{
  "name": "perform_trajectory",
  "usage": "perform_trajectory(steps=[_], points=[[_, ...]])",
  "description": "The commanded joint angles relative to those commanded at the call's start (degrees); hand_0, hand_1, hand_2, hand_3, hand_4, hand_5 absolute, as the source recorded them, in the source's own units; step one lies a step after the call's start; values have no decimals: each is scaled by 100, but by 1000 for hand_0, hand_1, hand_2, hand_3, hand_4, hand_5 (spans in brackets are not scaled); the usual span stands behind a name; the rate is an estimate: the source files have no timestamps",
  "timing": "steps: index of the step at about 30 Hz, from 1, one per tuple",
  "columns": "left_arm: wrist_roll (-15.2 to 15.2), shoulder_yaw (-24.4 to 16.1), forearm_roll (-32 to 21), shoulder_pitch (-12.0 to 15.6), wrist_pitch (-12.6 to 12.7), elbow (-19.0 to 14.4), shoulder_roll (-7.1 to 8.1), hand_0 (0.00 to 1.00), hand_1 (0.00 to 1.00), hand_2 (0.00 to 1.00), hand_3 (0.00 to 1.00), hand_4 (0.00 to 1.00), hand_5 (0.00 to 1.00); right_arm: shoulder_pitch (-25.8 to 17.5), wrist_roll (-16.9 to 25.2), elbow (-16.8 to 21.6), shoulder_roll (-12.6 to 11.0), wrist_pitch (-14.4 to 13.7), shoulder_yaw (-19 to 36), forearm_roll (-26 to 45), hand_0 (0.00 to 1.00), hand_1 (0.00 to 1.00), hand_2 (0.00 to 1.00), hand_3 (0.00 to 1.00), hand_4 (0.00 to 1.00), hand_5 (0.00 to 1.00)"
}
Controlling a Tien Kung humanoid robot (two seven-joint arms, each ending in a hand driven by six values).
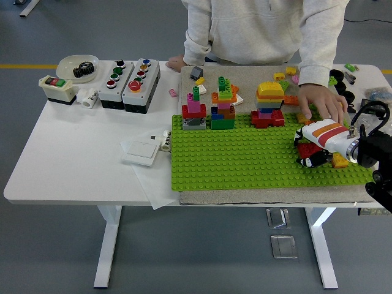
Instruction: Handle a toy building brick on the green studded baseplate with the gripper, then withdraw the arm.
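Observation:
The green studded baseplate (245,159) lies on a grey mat in the middle right of the table. At its right end my right hand (305,152), white with orange stripes and black fingers, is curled down around a red brick (308,146) on the plate. A yellow brick (340,161) sits just right of it, partly under my wrist. A person's hand (323,101) rests on the plate's far right edge, right behind my hand. My left arm is out of sight.
Three brick towers (194,113) (223,104) (268,105) stand along the plate's far edge. Loose bricks (280,76) lie behind. Button boxes (128,78), a bowl (78,66) and a white switch plate (142,149) sit to the left. The person's other hand (176,62) rests at the table's far edge.

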Motion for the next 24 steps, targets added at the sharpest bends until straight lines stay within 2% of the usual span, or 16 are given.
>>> perform_trajectory(steps=[10,19,20,24], points=[[-10,18,-35,-18,3,0,2,801,657,581,530,525,497,2,-91,-91,51,105,40,227,646,676,682,609,760,372],[-13,50,-59,-32,-1,0,5,801,657,581,530,525,497,-26,-159,-173,60,89,94,396,646,674,691,632,769,365],[-14,52,-66,-30,0,0,6,800,657,582,530,526,496,-32,-156,-171,53,105,114,384,649,678,725,730,815,350],[-16,38,-59,-28,3,0,4,800,657,582,530,526,496,-56,-119,-104,-1,159,173,327,649,678,725,730,815,350]])
